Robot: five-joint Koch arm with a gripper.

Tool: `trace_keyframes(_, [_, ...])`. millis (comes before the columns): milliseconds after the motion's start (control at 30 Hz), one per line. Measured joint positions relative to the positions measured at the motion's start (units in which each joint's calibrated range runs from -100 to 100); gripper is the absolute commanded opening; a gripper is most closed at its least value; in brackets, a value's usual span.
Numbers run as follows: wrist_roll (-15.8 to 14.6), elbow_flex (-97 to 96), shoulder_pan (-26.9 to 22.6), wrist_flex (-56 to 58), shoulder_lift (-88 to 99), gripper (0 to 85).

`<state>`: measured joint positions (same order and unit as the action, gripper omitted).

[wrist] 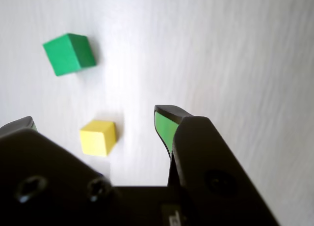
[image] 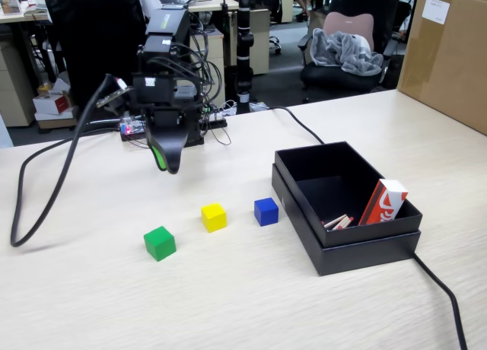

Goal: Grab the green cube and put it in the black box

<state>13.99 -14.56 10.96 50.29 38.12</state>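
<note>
Three small cubes lie on the pale table (image: 243, 304), but the biggest thing of the task is the black box (image: 358, 247), at the right in the fixed view, with some small items already inside it. Next in size is the gripper (image: 169, 163), which hangs in the air at the far left, above the table and well apart from every cube; in the wrist view its fingers stand wide apart and hold nothing. The green cube (image: 160, 243) sits nearest to the camera at the left, with the yellow cube (image: 214, 217) near it and the blue cube (image: 265, 211) further right. I think the risk is that the gripper descends on the yellow cube, because it lies closer under the fingers.
</note>
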Motion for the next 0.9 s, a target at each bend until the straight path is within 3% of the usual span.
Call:
trace_keyframes(367, [2.9, 20.4, 0.6, 0.0, -31.8, 47.5])
trace_keyframes(900, [3.7, 30.6, 0.7, 0.1, -49.1, 42.0])
